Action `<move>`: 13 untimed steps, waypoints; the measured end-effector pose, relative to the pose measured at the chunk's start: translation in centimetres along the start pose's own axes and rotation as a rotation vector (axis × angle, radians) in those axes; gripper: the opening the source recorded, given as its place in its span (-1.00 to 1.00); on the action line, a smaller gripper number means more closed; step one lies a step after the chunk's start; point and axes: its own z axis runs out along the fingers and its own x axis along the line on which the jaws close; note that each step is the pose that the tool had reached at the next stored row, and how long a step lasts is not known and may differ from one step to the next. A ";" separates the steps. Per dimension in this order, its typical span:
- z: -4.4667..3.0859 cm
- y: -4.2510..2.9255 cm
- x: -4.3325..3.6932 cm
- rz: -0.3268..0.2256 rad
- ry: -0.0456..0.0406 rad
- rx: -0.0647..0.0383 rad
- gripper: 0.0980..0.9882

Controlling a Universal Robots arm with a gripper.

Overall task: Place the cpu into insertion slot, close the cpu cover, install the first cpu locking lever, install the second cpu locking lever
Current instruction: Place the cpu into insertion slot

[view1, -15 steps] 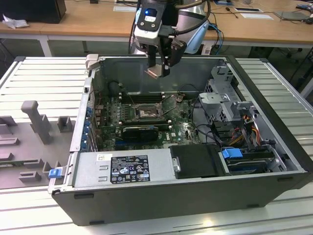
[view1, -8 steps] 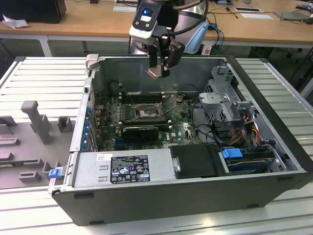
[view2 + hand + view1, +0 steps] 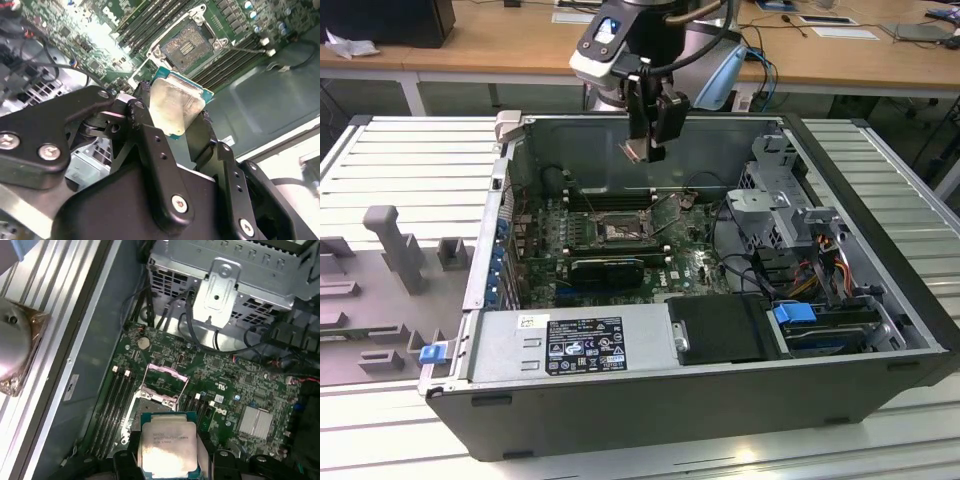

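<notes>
Grip comes first: the gripper (image 3: 169,460) is clenched on the cpu (image 3: 169,444), pinching it by two opposite edges with its pale metal top bare between the black fingers (image 3: 150,145). In the exterior view the chip hangs high above the insertion slot (image 3: 620,232), about level with the top edge of the computer case (image 3: 620,400) and towards that case's back wall. The slot therefore lies below the pincer and somewhat forward of it. In both wrist views the slot's pin field is uncovered just beyond the chip's edge, with nothing between the two. On the far side of the slot, the cpu cover (image 3: 165,371) appears swung up off the socket, leaving it open. Green motherboard (image 3: 690,262) surrounds the slot.
</notes>
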 end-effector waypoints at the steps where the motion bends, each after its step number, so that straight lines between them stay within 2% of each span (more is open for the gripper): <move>1: 0.05 0.00 0.00 0.016 -0.0015 0.000 -0.04; 3: 0.17 -0.02 0.00 0.059 -0.0052 -0.001 -0.04; 5: 0.35 -0.03 -0.01 0.130 -0.0115 -0.002 -0.04; 7: 0.63 -0.06 -0.01 0.164 -0.0145 -0.003 -0.04; 9: 1.04 -0.09 -0.01 0.191 -0.0170 -0.003 -0.04; 13: 2.49 -0.21 0.00 0.292 -0.0258 -0.005 -0.04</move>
